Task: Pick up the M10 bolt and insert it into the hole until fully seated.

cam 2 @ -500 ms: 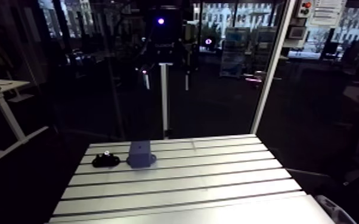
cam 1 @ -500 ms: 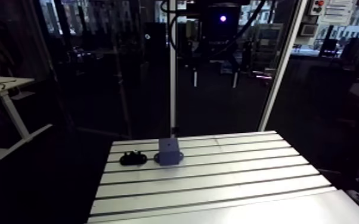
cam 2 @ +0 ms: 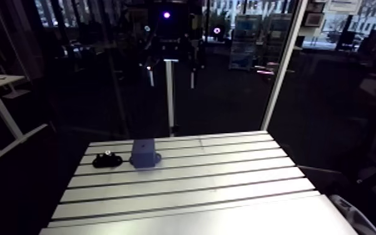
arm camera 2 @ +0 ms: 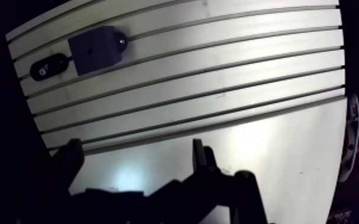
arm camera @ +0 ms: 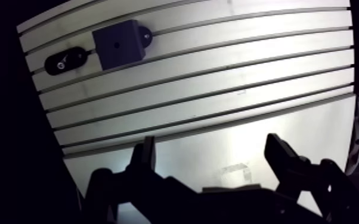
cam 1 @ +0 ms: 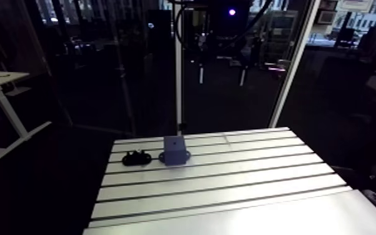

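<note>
A dark blue-grey block with a small hole in its top face stands near the table's far left corner, also seen in the arm view. Just beside it lies a small black holder with a pale bolt head showing in it. My gripper hangs high over the near part of the table, well short of both. Its two dark fingers are spread wide with only bare table between them.
The slotted aluminium table has a smooth plate along its near edge. A dark curved object sits at the table's right edge. Beyond the left and far edges is darkness.
The whole arm view has shifted a little, so the camera has moved. The block and the black holder have kept their places on the table.
</note>
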Motion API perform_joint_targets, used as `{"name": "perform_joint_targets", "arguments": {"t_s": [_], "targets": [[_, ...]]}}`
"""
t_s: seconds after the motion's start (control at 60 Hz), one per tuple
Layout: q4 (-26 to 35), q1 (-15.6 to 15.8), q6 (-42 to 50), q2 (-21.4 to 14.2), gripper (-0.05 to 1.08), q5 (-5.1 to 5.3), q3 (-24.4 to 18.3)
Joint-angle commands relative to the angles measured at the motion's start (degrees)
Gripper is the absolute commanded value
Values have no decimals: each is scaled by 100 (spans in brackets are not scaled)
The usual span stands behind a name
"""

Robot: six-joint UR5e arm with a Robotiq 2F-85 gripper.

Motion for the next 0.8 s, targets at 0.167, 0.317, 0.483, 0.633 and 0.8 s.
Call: {"name": "perform_joint_targets", "arguments": {"t_s": [0.167, 0.317, 0.483, 0.633, 0.8], "targets": [[-104, 11, 1, 30, 1, 22, -9], [-201, 69, -8, 113, 1, 23, -9], [-431, 430, -8, 319, 1, 23, -34], [-570, 775, 24, 530, 1, 6, -95], [-837, 1058, 80, 718, 1, 14, -123]]}}
